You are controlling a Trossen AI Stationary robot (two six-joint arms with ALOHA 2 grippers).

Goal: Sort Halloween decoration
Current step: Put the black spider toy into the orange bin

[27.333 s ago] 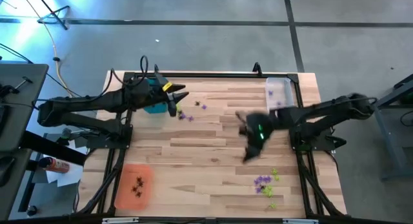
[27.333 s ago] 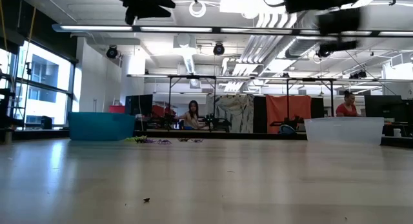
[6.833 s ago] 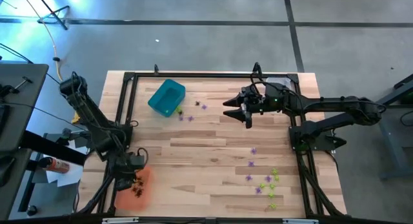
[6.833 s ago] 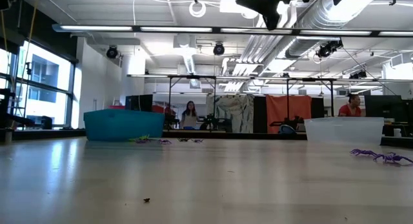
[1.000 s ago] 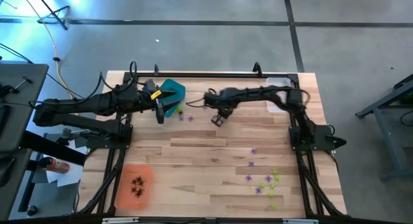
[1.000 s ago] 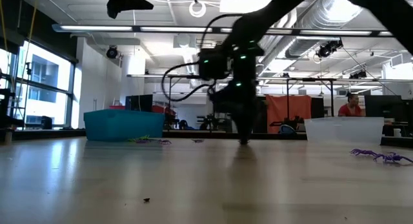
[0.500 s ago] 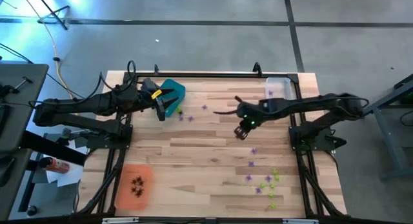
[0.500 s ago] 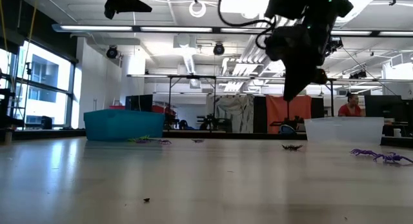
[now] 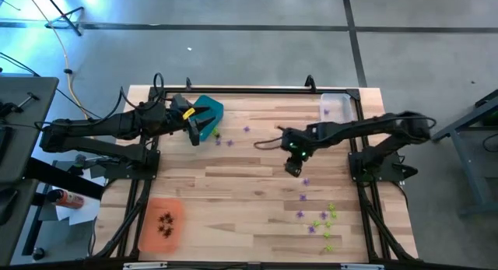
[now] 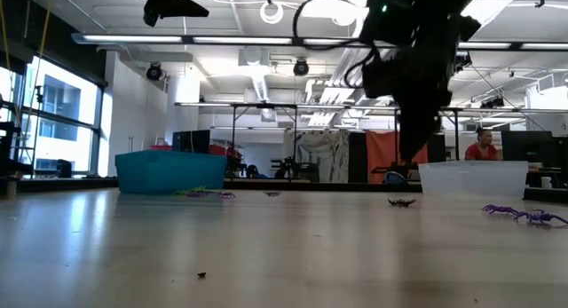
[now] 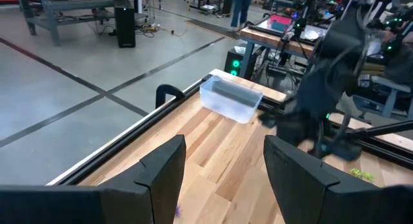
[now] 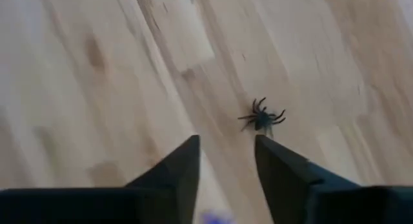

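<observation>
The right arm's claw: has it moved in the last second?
Yes. In the high view the right gripper has swung away from the teal tray, toward the purple trinkets on the clear tray's side.

No readable text, labels, brand marks, numbers or signs are showing in any of the four current views.
</observation>
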